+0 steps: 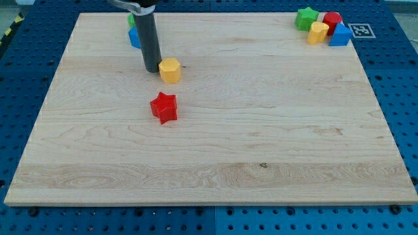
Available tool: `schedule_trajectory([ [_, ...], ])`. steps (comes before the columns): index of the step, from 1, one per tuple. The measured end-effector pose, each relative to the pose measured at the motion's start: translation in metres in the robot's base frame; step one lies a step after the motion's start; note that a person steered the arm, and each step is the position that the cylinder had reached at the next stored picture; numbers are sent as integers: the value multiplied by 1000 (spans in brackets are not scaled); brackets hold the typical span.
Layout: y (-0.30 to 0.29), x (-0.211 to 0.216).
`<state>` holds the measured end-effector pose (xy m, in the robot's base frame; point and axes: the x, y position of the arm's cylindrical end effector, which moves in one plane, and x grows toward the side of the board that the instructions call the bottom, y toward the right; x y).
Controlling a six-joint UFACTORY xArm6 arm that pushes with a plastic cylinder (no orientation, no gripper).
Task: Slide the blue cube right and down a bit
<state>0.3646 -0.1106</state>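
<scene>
A blue block, probably the cube, sits near the board's top left, partly hidden behind my dark rod. A green block peeks out just above it. My tip rests on the board below and to the right of the blue block, apart from it. The tip stands right next to the left side of a yellow hexagonal block. A red star lies below the yellow block.
At the top right corner a green block, a yellow block, a red block and a second blue block cluster together. A black-and-white marker tag lies beside them. The wooden board sits on a blue pegboard.
</scene>
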Motion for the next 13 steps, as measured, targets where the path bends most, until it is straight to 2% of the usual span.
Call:
schedule_trajectory([
  [2, 6, -6],
  [3, -6, -23],
  [4, -65, -25],
  [5, -107, -80],
  [6, -100, -87],
  [8, -48, -87],
  [11, 61, -87],
  [13, 85, -96],
])
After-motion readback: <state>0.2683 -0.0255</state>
